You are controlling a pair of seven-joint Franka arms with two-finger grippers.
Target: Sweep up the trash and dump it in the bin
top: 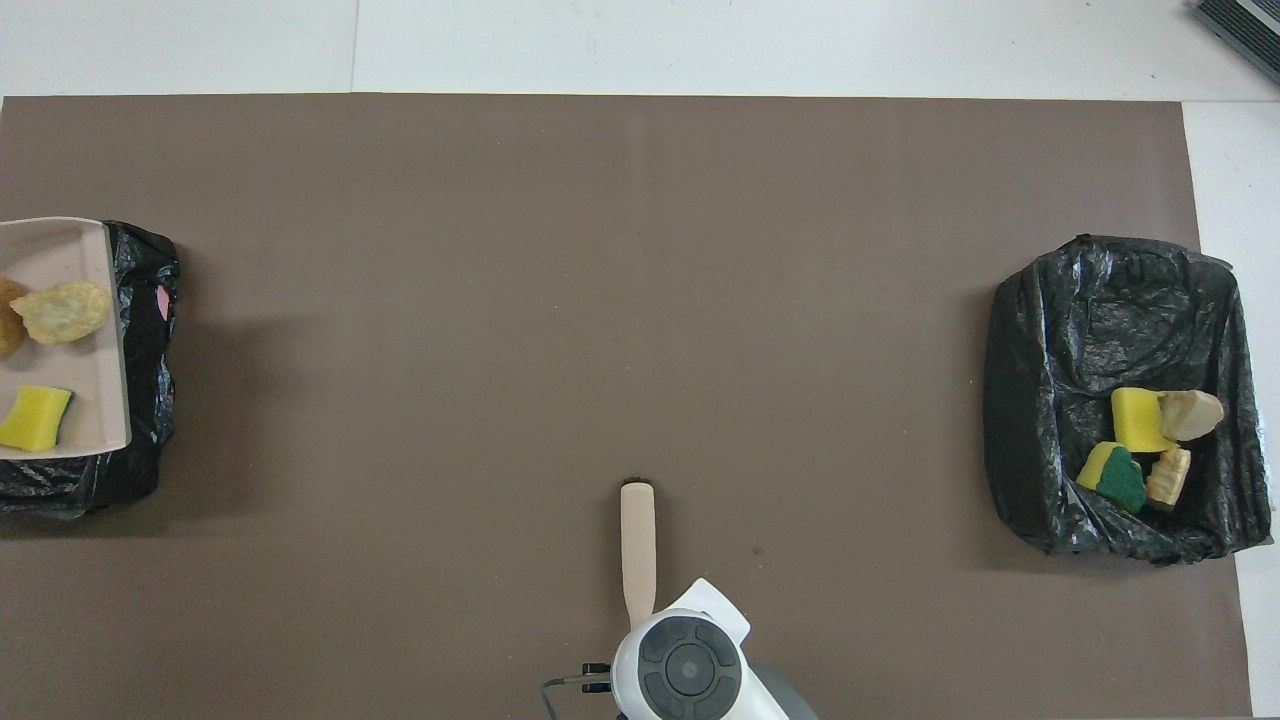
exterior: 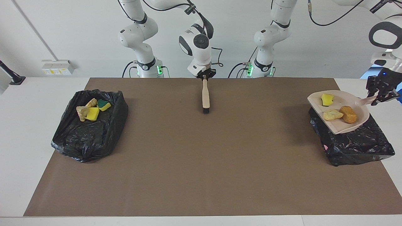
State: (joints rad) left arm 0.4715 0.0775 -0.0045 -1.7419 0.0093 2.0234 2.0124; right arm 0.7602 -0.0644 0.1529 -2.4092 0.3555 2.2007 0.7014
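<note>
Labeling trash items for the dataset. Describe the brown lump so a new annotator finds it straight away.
Start at the black-lined bin at the left arm's end of the table. Over it the left gripper holds a beige dustpan by its handle, with three scraps in its scoop. The brown lump is the bread-like one nearest the handle, darker than the pale chunk beside it and the yellow sponge.

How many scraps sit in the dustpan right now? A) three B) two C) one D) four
A: the dustpan, held by the left hand over the bin, carries three scraps: a yellow sponge bit, a pale chunk and a brown lump.
</note>
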